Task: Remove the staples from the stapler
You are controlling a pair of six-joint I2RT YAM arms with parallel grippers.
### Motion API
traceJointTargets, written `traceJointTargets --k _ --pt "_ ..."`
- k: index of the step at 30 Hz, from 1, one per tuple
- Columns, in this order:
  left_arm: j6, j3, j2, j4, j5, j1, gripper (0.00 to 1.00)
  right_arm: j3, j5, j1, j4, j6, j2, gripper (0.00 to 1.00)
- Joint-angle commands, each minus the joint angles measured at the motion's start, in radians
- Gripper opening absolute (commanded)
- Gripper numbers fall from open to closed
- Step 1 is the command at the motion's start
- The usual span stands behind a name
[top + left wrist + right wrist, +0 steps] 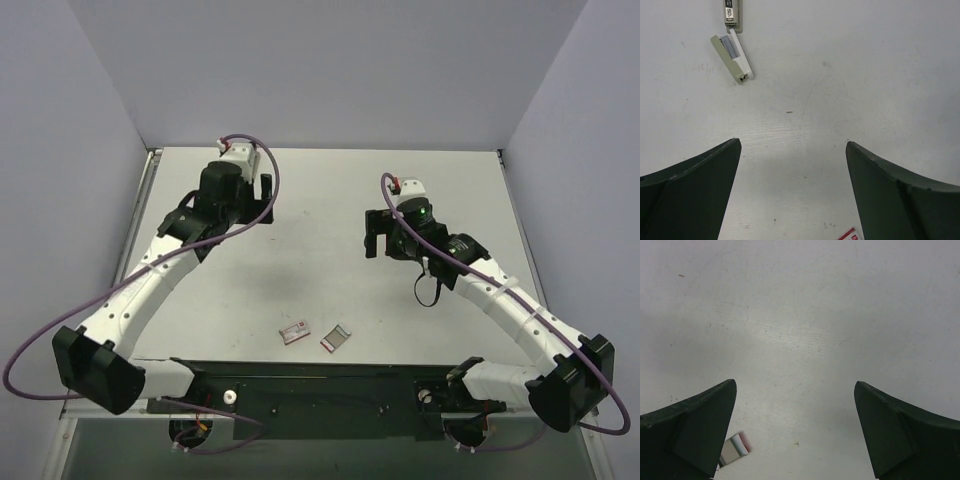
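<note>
In the top external view, the left gripper (264, 188) is hanging above the far left of the table (320, 280). Its jaws are standing wide apart and holding nothing. The right gripper (372, 232) is hovering over the middle right, equally spread and empty. Both seem to be sitting high so that each wrist camera is getting a broad look at the surface before any reach. The red-and-white box (292, 332) and the grey box (335, 338) are lying just beside each other near the arms' bases. The stapler is not showing here; it is probably lying hidden under the left arm.

In the left wrist view, the stapler (731, 14) is appearing as a grey bar with a dark label, lying flat and cut off by the top edge. A beige-and-white piece (733, 56) is lying tilted just beside it, and I cannot tell whether they are touching. The spread fingers (695, 185) are framing bare table, so the stapler is lying well ahead of the gap and off toward the upper left, not between them.

In the right wrist view, the jaws are gaping over bare table. What is likely the grey box (736, 449) is peeking out beside one finger. The stapler is not appearing, so the left gripper is looking better placed for it
</note>
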Motion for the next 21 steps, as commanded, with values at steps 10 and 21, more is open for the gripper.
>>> traceJointTargets --k 10,21 --pt "-0.086 0.237 0.422 -0.031 0.038 0.227 0.97 -0.091 -0.088 0.042 0.027 0.064 -0.018 0.96" --pt "-0.178 0.352 0.648 0.030 0.165 0.328 0.97 -0.139 -0.091 0.068 0.021 0.062 -0.040 0.95"
